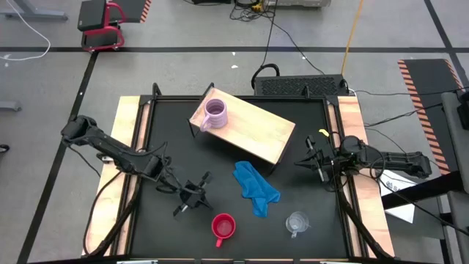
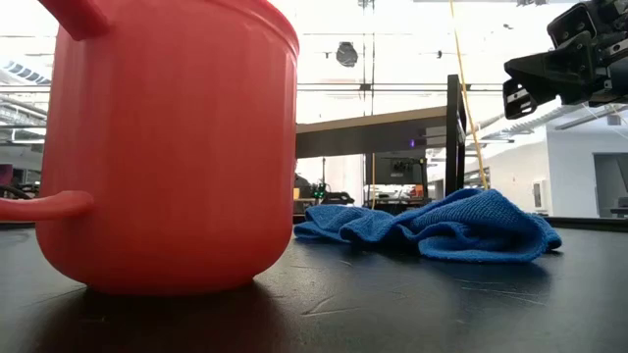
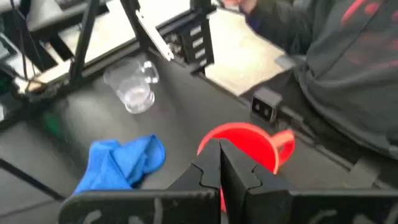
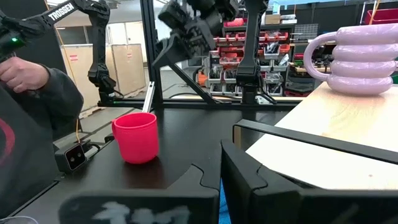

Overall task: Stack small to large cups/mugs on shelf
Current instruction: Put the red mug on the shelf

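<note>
Tabletop [image 1: 168, 132]: black, all items carried.
Shelf [image 1: 253, 126]: placed toward 12 o'clock.
Lilac mug [image 1: 215, 114]: set on the shelf's 10 o'clock corner.
Red mug [image 1: 223, 228]: stood at 6 o'clock.
Clear cup [image 1: 297, 223]: found at 5 o'clock.
Left hand [image 1: 192, 196]: fingers pressed together, nothing held, at 7 o'clock.
Right hand [image 1: 315, 160]: fingers closed, nothing held, at 3 o'clock.

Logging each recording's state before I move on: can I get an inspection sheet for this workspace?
Surface: black tabletop, wooden side strips.
Job's things: lilac ribbed mug upright on the light wooden shelf board; red plastic mug and clear handled cup on the tabletop near the front edge.
Clutter: crumpled blue cloth beside the shelf.
Grippers: left gripper shut, empty, near the red mug; right gripper shut, empty, at the right edge.
Cables: black cables on the floor behind.
Surroundings: person's hand, dark sleeve.
</note>
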